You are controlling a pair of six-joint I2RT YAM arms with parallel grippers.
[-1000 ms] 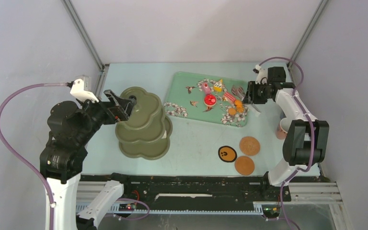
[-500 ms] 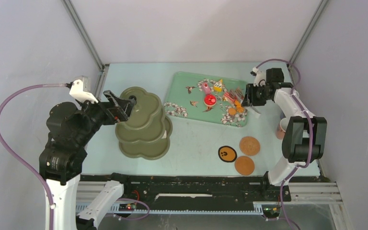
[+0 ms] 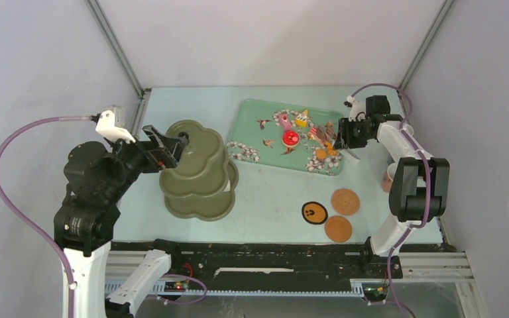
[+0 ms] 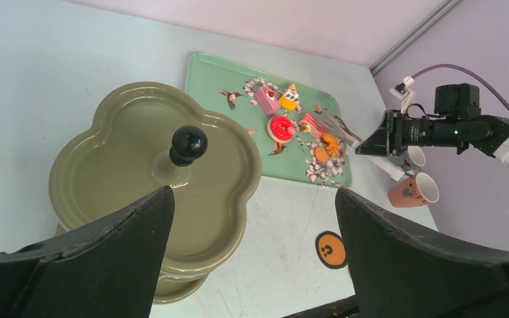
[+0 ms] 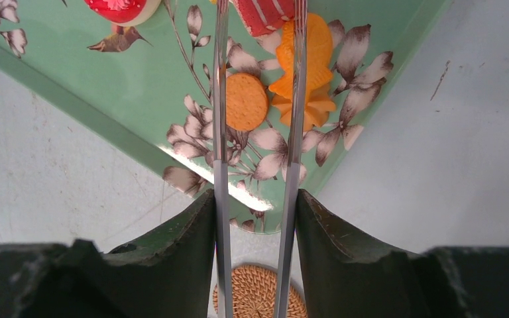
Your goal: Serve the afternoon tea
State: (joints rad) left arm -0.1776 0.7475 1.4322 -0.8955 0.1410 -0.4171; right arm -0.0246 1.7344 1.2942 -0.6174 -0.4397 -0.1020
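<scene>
The olive-green tiered stand (image 3: 197, 169) sits at the left, with my left gripper (image 3: 166, 147) open above its top tier (image 4: 152, 172) and holding nothing. My right gripper (image 5: 255, 205) is shut on the metal tongs (image 5: 221, 99). The tong arms reach over the tray's near right corner. Between and under them lie a round orange cookie (image 5: 246, 101), an orange fish-shaped pastry (image 5: 315, 73) and a red striped pastry (image 5: 265, 16). Further in on the tray are a red pastry (image 3: 290, 138), a pink one (image 3: 285, 121) and a yellow one (image 3: 301, 119).
The mint-green floral tray (image 3: 258, 116) lies at the back centre. Two woven brown coasters (image 3: 345, 201) (image 3: 338, 228) and a black-rimmed orange coaster (image 3: 314, 212) lie near the front right. Cups (image 4: 413, 191) stand at the right edge, partly behind my right arm.
My right gripper has lowered the tongs slightly over the tray's pastries. The left arm has not moved.
</scene>
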